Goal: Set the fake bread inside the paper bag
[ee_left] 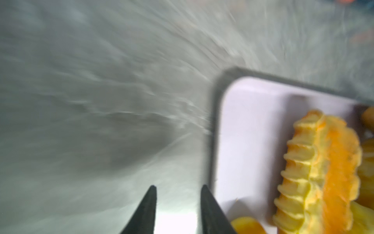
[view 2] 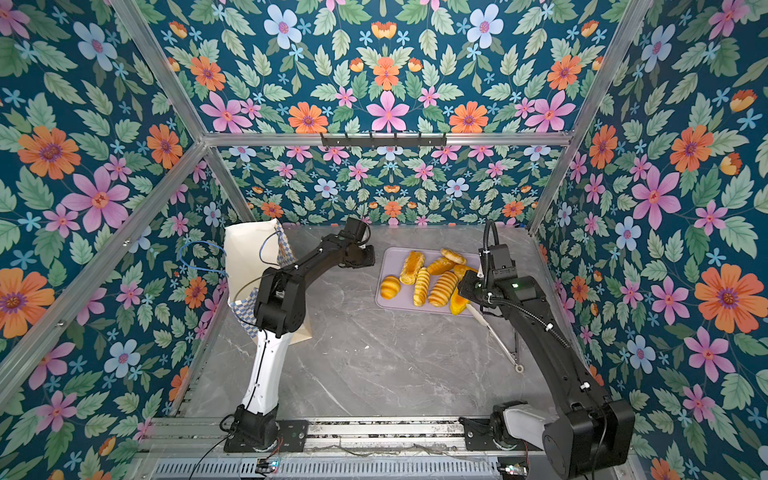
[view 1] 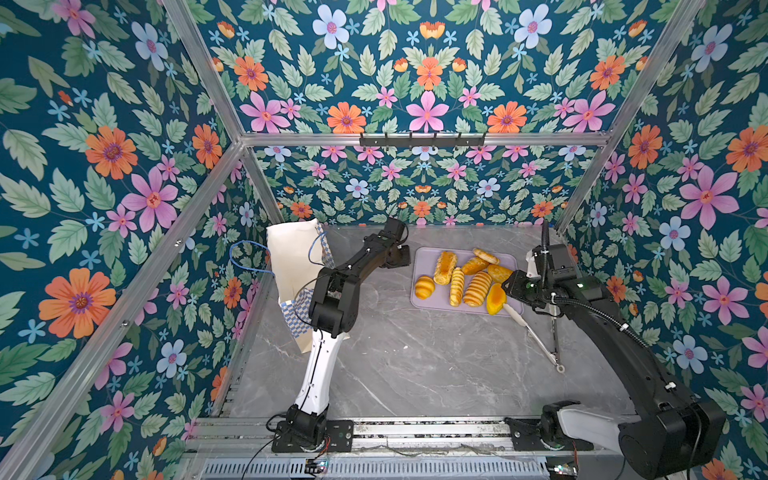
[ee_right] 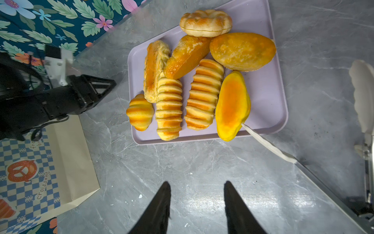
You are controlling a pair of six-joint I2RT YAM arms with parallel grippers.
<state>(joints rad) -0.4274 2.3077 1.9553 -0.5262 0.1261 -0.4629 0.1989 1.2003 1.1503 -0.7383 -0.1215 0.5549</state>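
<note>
The left gripper (ee_left: 178, 186) has its dark jaws parted and empty above the grey marbled tabletop (ee_left: 81, 121), just beside a corner of the flat lilac plastic tray (ee_left: 242, 131). The right gripper (ee_right: 197, 182) is likewise spread and holds nothing, over bare tabletop near the tray. The glossy golden-brown fake bread (ee_right: 203, 95) lies heaped on that tray, well apart from the cream paper bag (ee_right: 66, 158) with its blue-checkered band.
</note>
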